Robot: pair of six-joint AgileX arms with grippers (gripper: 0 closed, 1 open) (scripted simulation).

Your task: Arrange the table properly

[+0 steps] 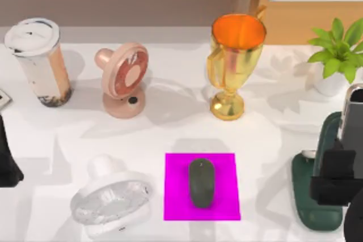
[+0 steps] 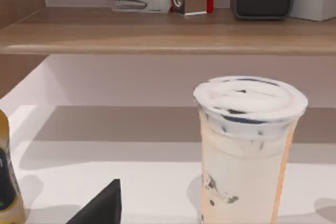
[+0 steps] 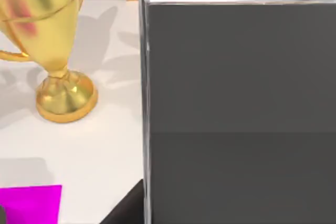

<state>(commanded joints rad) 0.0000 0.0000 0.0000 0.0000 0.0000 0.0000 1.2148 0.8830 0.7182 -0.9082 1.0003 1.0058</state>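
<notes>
Right now you have the white table spread across the whole top view, carrying a lidded drink cup at back left, a pink fan beside it, a gold trophy at back centre, a potted plant at far right, a white fan standing upright at front left, and a dark mouse resting on a magenta pad. Your right gripper hovers at the right edge over a dark green object; whether its fingers are closed on anything I cannot tell, and the right wrist view has a large grey box-like surface close in front of it. Your left arm sits parked at the left edge, facing the cup. I judge the step in hand to be work at that right-edge cluster. Your next move depends on that: if the grey object is held, carry it to its place, keeping clear of the trophy.
</notes>
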